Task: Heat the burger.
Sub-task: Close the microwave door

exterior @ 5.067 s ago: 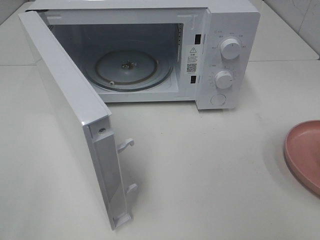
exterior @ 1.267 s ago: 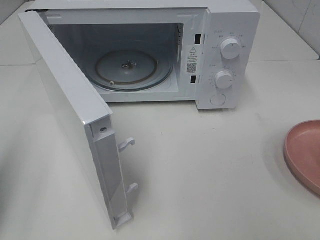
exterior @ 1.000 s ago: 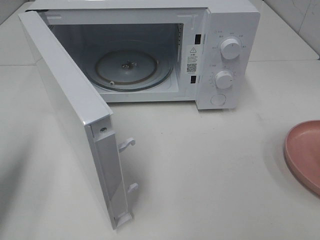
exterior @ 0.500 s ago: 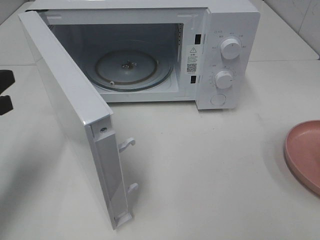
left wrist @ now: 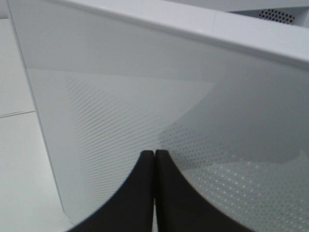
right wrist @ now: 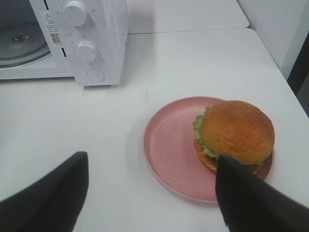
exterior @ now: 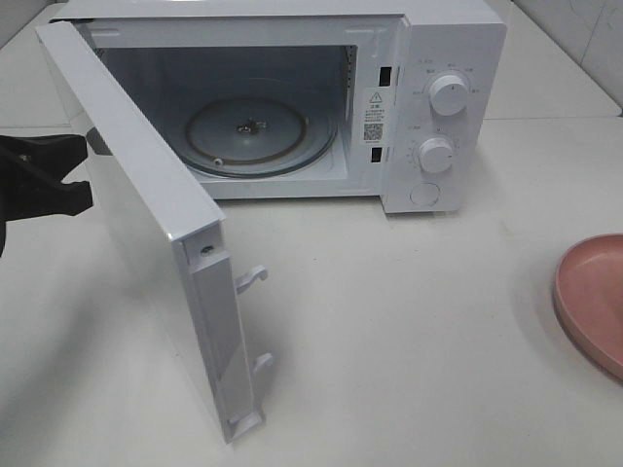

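Observation:
The burger (right wrist: 236, 133), with a golden-brown bun and green lettuce, sits on the pink plate (right wrist: 169, 145) in the right wrist view; it is out of the high view. My right gripper (right wrist: 150, 158) is open above the plate's near side, one finger over the burger's edge. The white microwave (exterior: 438, 58) stands with its door (exterior: 136, 214) swung open to the left and its glass turntable (exterior: 248, 131) bare. My left gripper (exterior: 76, 170) is shut, and its fingertips (left wrist: 154, 153) are against the door's outer face (left wrist: 145, 96).
Only the plate's edge (exterior: 589, 302) shows at the right border of the high view. The microwave's two knobs (exterior: 448, 94) and its round button face the front. The table (exterior: 409, 341) is white, with a wall beyond its right edge.
My left gripper has come in from the left edge and reached the door's outer face. The door has swung slightly toward the microwave.

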`<state>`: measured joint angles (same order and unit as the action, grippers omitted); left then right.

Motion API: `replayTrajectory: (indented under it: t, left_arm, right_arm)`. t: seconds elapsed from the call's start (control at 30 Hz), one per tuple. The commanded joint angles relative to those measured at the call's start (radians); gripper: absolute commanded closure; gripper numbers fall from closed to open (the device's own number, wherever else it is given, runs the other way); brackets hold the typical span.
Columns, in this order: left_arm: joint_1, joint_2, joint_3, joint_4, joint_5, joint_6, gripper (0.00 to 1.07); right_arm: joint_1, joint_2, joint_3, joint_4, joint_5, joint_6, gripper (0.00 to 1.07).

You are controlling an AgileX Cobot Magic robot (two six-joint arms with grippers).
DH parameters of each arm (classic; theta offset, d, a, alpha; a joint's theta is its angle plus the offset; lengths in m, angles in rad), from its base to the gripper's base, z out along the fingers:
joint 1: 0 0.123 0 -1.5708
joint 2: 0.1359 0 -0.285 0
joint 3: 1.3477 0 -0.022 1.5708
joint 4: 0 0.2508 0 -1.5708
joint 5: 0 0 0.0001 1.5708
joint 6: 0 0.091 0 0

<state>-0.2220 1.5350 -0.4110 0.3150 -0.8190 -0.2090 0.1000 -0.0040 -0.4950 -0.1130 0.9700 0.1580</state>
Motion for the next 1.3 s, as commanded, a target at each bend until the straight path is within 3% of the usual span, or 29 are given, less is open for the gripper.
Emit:
replayTrajectory:
  t: [0.03,0.43,0.77,0.87,0.93,1.23,1.3]
  left_arm:
    - [-0.043,0.039,-0.049,-0.025,-0.011,0.005,1.07]
    - [-0.122,0.156,-0.174,-0.101,-0.010,0.005,1.07]
    - [-0.220,0.303,-0.368,-0.142,0.016,0.005,1.07]
    - [-0.226,0.315,-0.385,-0.147,0.030,0.005,1.07]
    - [-0.252,0.363,-0.470,-0.151,0.073,0.005,1.07]
    - [-0.302,0.439,-0.616,-0.198,0.138,0.009,1.07]
    - [-0.329,0.483,-0.702,-0.223,0.170,0.010,1.07]
  right_arm:
    - [-0.006,-0.026,0.003,-0.003,-0.008,-0.007,0.36]
    - [-0.006,-0.026,0.003,-0.003,-0.008,-0.007,0.36]
    - [-0.006,-0.026,0.003,-0.003,-0.008,-0.008,0.36]
    - [-0.006,-0.026,0.003,-0.003,-0.008,-0.008,0.36]
    - [-0.006,-0.026,0.003,-0.003,-0.008,-0.008,0.36]
    - [-0.006,-0.026,0.003,-0.003,-0.008,-0.008,0.36]
    - [-0.006,-0.026,0.003,-0.003,-0.008,-0.008,0.36]
